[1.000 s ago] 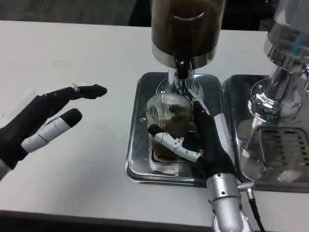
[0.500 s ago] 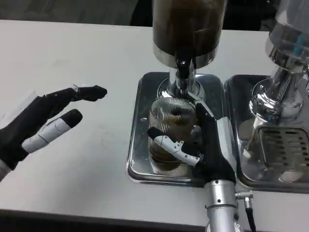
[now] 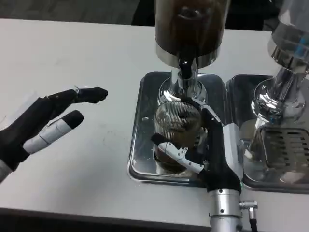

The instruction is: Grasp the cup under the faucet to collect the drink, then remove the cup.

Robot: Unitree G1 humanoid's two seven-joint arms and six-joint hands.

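A ribbed clear cup holding dark drink stands on the steel drip tray, right below the black faucet of the dark drink dispenser. My right hand grips the cup, thumb across its front and fingers along its right side. My left hand hovers open over the white table at the left, fingers spread, holding nothing.
A second dispenser with its own drip tray stands at the right, close to my right forearm. Bare white table stretches left of the trays and toward the front edge.
The cup, held by my right hand, has barely moved on the tray and still sits under the faucet. My left hand has barely moved.
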